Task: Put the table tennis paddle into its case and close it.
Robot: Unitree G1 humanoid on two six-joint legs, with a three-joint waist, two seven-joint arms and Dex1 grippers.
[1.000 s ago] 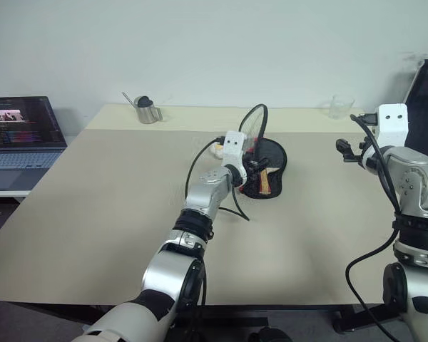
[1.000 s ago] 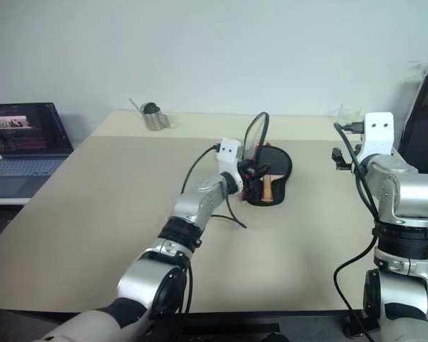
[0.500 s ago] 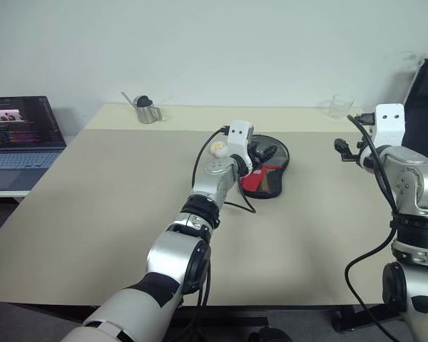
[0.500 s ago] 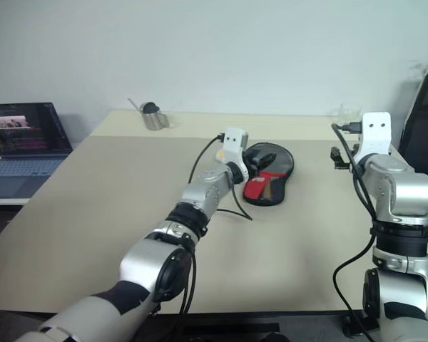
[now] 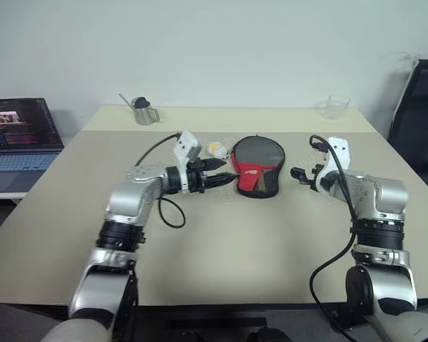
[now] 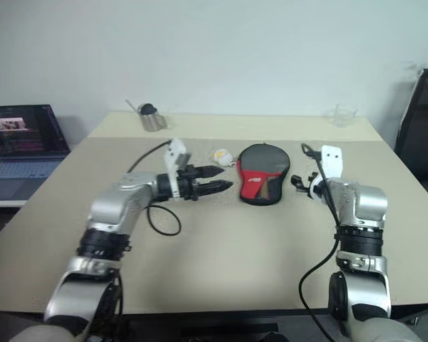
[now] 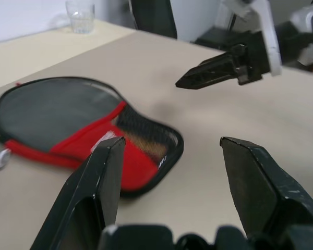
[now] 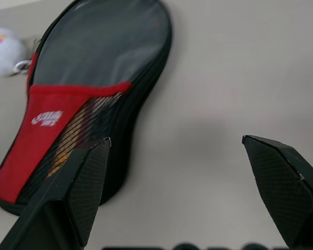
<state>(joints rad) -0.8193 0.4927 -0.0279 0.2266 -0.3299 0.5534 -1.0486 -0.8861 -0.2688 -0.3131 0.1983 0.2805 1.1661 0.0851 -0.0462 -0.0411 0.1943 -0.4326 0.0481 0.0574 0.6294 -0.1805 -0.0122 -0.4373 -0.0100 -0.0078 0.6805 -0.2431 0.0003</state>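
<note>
The case [image 5: 258, 165] lies flat at the table's middle, black head away from me, red panel and mesh pocket toward me. Its flap is down; I cannot tell whether the zipper is drawn. The table tennis paddle is inside, and only a light wooden bit of its handle [image 8: 68, 148] shows through the mesh. My left gripper [image 5: 228, 172] hovers just left of the case, pointing at it, open and empty. My right gripper [image 5: 299, 174] hangs just right of the case, open wide with nothing in it; one of its fingers [image 7: 208, 73] also shows in the left wrist view.
A small white ball [image 5: 215, 147] rests against the case's left edge. A metal cup [image 5: 143, 112] and a clear glass [image 5: 333, 107] stand at the table's far side. An open laptop [image 5: 21, 135] sits on a side table to the left, a black chair [image 5: 421, 107] on the right.
The case's raised flap has dropped flat over the paddle. My left gripper has drawn back to the left. My right gripper has come down and in toward the case.
</note>
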